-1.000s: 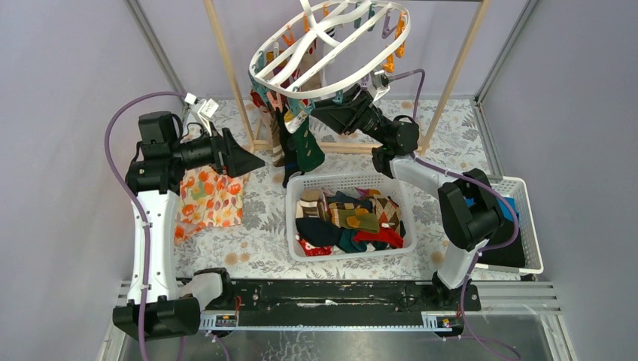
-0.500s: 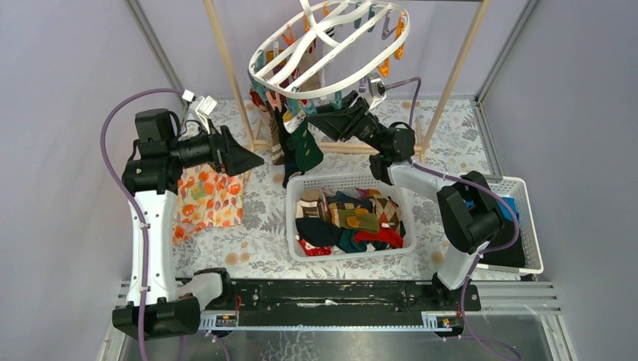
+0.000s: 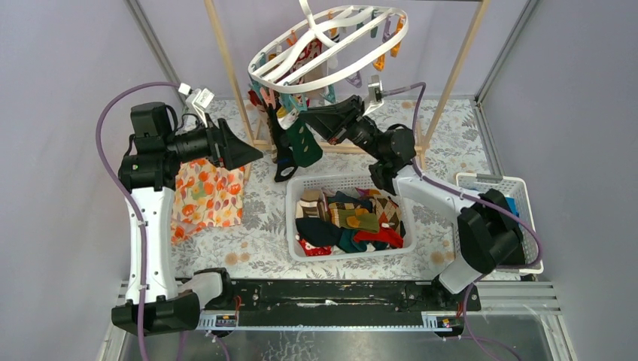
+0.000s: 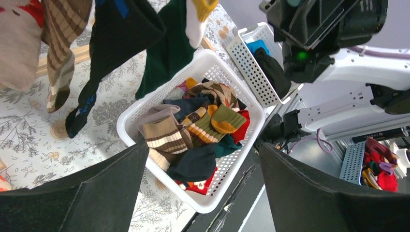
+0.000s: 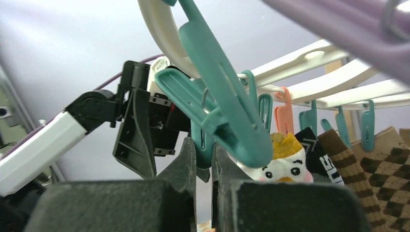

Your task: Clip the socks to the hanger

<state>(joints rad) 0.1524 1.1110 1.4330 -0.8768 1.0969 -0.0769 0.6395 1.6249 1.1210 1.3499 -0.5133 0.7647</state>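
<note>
Around me: a white basket [image 3: 290, 219] sits on the table [image 3: 259, 226] just in front of my two bases, heaped with loose socks [image 3: 353, 219]. A second basket [image 3: 527, 197] with blue and black clothes stands at my right shoulder. An orange flowered cloth [image 3: 207, 197] lies beside my left arm. The pale wooden rack [image 3: 224, 60] rises behind everything.

The hanger [image 3: 316, 83] hangs between the rack's posts, above the far edge of the white basket. From above, its white oval runs long-ways from the left, nearer to me, out to the right and farther away. Its hook is at the top and its clips dangle under the rim. Several socks are already clipped along the near-left rim. They hang lengthwise with toes down, and the dark green sock [image 3: 305, 147] reaches almost to the basket.

My right claw [image 5: 203, 162] is up under that rim, its fingers pressed together on the tail of a teal clip [image 5: 200, 140]. A bigger clip [image 5: 227, 111] crowds the front of my wrist view, half covering a white sock with a little face [image 5: 283, 166].

My left claw [image 3: 248, 153] is spread wide and holds nothing. It points toward the hanging socks, which stand between it and my right claw.
</note>
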